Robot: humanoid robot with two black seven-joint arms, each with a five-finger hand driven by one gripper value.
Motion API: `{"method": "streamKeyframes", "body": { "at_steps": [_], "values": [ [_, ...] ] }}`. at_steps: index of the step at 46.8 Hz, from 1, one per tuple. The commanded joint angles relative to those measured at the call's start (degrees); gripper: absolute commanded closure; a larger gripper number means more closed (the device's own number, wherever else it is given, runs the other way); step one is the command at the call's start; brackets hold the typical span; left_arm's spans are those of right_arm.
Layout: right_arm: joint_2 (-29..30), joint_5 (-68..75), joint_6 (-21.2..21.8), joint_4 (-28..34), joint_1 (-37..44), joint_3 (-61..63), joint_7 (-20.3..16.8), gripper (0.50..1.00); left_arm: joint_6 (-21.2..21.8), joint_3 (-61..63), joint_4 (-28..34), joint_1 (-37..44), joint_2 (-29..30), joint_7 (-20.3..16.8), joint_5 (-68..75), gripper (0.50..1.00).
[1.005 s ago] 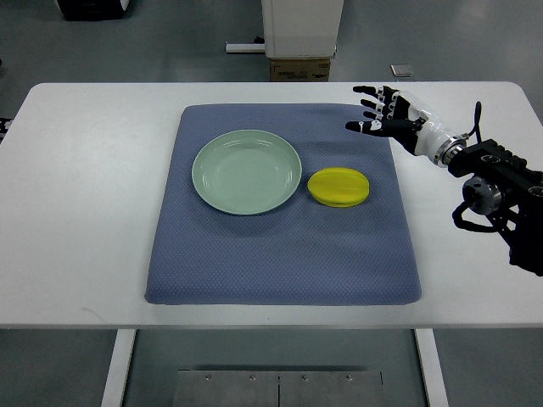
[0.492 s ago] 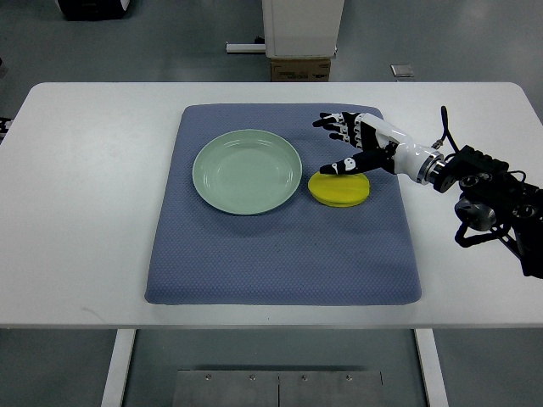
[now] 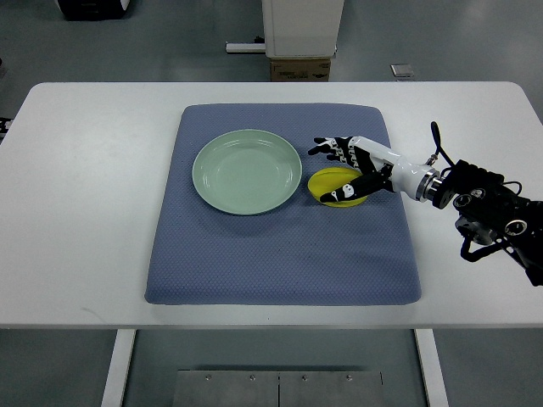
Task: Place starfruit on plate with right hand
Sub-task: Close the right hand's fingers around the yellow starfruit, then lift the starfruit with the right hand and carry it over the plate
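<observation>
Nearest us, our right hand (image 3: pixel 349 170) reaches in from the right, fingers spread over the yellow starfruit (image 3: pixel 333 184), thumb at its near edge, not yet closed. The starfruit lies flat on the blue mat (image 3: pixel 280 254), directly under the hand. Just left, nearly touching, sits the empty green plate (image 3: pixel 246 171).

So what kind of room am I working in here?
Probably a lab or test workshop: a plain white table with a blue mat, bare grey floor, and a white equipment stand behind it.
</observation>
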Motion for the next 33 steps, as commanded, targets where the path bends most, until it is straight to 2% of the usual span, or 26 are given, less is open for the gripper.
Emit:
{"method": "streamKeyframes", "body": {
  "at_steps": [1,7,24,31,33],
  "values": [
    [0.0,0.0,-0.4,-0.7,-0.2,0.0,0.0,0.515,0.0,0.0,0.0,0.0,0.0,0.0,0.0,0.500],
    [0.0,0.0,-1.2,-1.2,-0.5,-0.2,0.0,0.534,0.0,0.0,0.0,0.0,0.0,0.0,0.0,0.500],
    [0.0,0.0,-1.3,-1.4,-0.6,-3.5,1.3,0.643,0.0,0.0,0.0,0.0,0.0,0.0,0.0,0.500],
    [0.0,0.0,-1.4,-1.4,-0.6,-3.5,1.3,0.753,0.0,-0.1,0.0,0.0,0.0,0.0,0.0,0.500],
    [0.0,0.0,-1.6,-1.5,-0.6,-3.5,1.3,0.812,0.0,0.0,0.0,0.0,0.0,0.0,0.1,0.500]
  ]
}}
